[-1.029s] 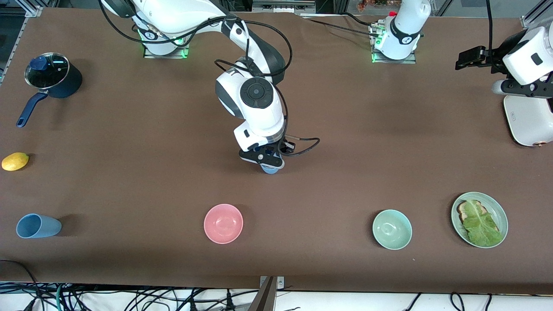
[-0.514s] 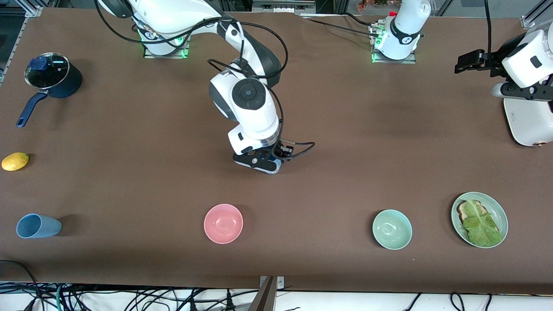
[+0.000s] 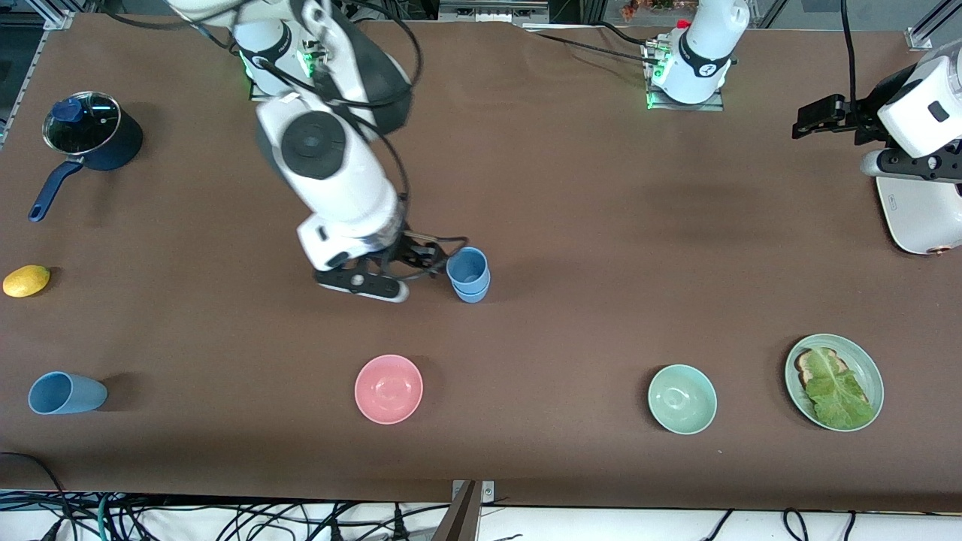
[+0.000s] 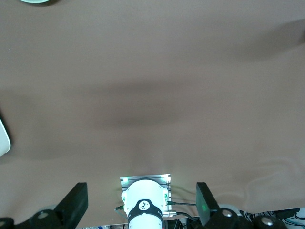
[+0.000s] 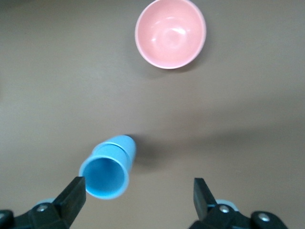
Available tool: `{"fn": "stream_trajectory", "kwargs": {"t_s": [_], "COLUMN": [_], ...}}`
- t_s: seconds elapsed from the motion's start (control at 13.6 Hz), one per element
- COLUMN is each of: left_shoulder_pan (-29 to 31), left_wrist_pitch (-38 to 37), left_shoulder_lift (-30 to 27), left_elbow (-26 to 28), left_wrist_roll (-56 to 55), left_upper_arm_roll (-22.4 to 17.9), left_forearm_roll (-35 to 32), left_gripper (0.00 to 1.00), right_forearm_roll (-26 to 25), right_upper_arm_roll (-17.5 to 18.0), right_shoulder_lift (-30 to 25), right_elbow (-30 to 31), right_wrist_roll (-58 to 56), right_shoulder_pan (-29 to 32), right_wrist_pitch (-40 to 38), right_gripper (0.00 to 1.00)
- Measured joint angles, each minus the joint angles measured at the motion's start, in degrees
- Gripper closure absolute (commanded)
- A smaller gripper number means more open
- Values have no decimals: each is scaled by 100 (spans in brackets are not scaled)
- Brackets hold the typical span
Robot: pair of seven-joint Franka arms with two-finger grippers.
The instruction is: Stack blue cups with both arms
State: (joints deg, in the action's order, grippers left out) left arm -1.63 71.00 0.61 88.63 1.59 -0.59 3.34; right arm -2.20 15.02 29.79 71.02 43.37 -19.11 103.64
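Two blue cups (image 3: 468, 274) stand nested, one in the other, upright at the table's middle; the stack also shows in the right wrist view (image 5: 107, 169). A third blue cup (image 3: 64, 393) lies on its side at the right arm's end, near the front camera. My right gripper (image 3: 361, 285) is open and empty, just beside the stack toward the right arm's end; in its wrist view (image 5: 137, 193) the stack sits by one finger (image 5: 74, 193). My left gripper (image 3: 808, 119) waits open and empty, raised at the left arm's end (image 4: 140, 200).
A pink bowl (image 3: 388, 388) and a mint-green bowl (image 3: 682, 399) sit nearer the front camera than the stack. A plate with toast and lettuce (image 3: 866, 359), a white appliance (image 3: 917, 218), a lidded blue pot (image 3: 90, 135) and a lemon (image 3: 26, 280) stand at the table's ends.
My right gripper let go of the upper cup on the stack, opened and swung toward the right arm's end. The stack now stands uncovered. The left arm barely moved.
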Motion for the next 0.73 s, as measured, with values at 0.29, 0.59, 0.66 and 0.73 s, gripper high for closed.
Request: {"fn": "stream_trajectory", "kwargs": {"t_s": [0.29, 0.59, 0.66, 0.73], "left_shoulder_pan": [0, 0, 0, 0], "left_wrist_pitch": [89, 187, 205, 226], "left_shoulder_lift": [6, 10, 10, 11], "left_elbow": [0, 0, 0, 0], "left_wrist_roll": [0, 0, 0, 0], "left_upper_arm_roll": [0, 0, 0, 0], "left_forearm_roll": [0, 0, 0, 0], "left_gripper": [0, 0, 0, 0], "right_forearm_roll": [397, 401, 401, 401], "right_upper_arm_roll": [36, -384, -547, -759], "right_shoulder_lift": [-1197, -2163, -2373, -2561], "right_elbow": [638, 1293, 1425, 1524], "right_wrist_roll": [-1265, -2294, -2573, -2910], "right_shoulder_pan": [746, 1017, 1067, 1099], "right_wrist_pitch": [-1027, -1595, -1711, -1828], "right_gripper": [0, 0, 0, 0]}}
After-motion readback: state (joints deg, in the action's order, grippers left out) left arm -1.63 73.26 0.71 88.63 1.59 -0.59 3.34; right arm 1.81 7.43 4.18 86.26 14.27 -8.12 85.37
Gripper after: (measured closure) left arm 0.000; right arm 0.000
